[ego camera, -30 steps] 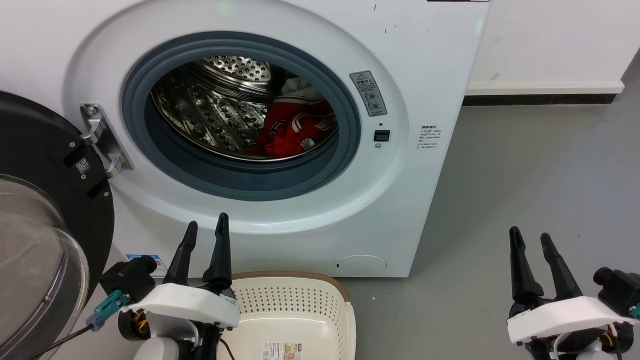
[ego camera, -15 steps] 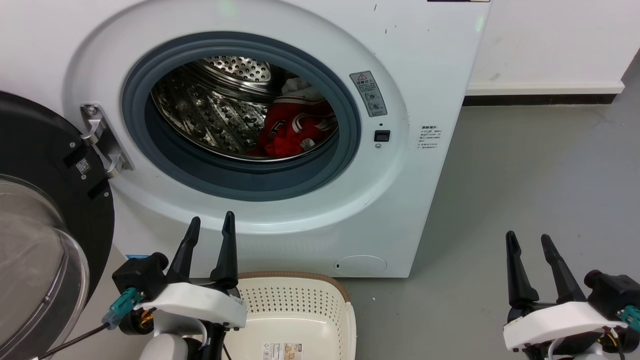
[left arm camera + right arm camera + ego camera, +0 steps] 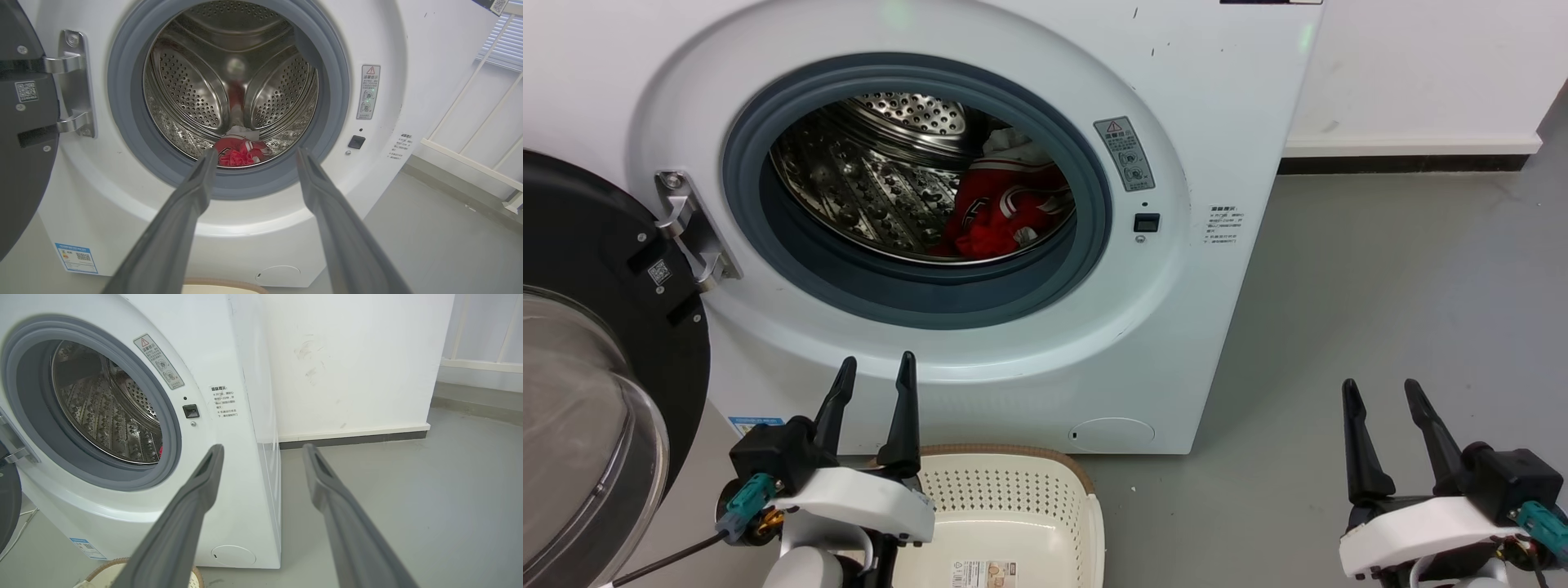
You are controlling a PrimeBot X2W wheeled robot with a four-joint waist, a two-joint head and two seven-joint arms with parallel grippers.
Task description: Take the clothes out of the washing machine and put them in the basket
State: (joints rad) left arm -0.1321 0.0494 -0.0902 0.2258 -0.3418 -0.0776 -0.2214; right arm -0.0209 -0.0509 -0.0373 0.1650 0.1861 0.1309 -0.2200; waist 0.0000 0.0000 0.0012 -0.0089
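Note:
The white washing machine (image 3: 1192, 98) stands with its door (image 3: 596, 327) swung open to the left. Inside the steel drum (image 3: 874, 188) lie the clothes (image 3: 1005, 208), a bunched red and white heap at the right; the left wrist view has the clothes (image 3: 241, 151) at the drum's bottom. On the floor in front sits the cream basket (image 3: 1086, 514), with nothing in the part I see. My left gripper (image 3: 876, 369) is open, just below the porthole and over the basket's left edge. My right gripper (image 3: 1380, 390) is open above the floor, right of the machine.
Grey floor (image 3: 1405, 269) spreads to the right of the machine up to a white wall with a dark skirting (image 3: 1405, 162). The open door's glass bowl (image 3: 580, 425) juts out at the lower left. A white railing (image 3: 470, 134) stands at the right.
My left gripper has shifted to the right and a little lower in the head view. The right gripper has edged slightly left and down. Both stay open; the clothes have not moved.

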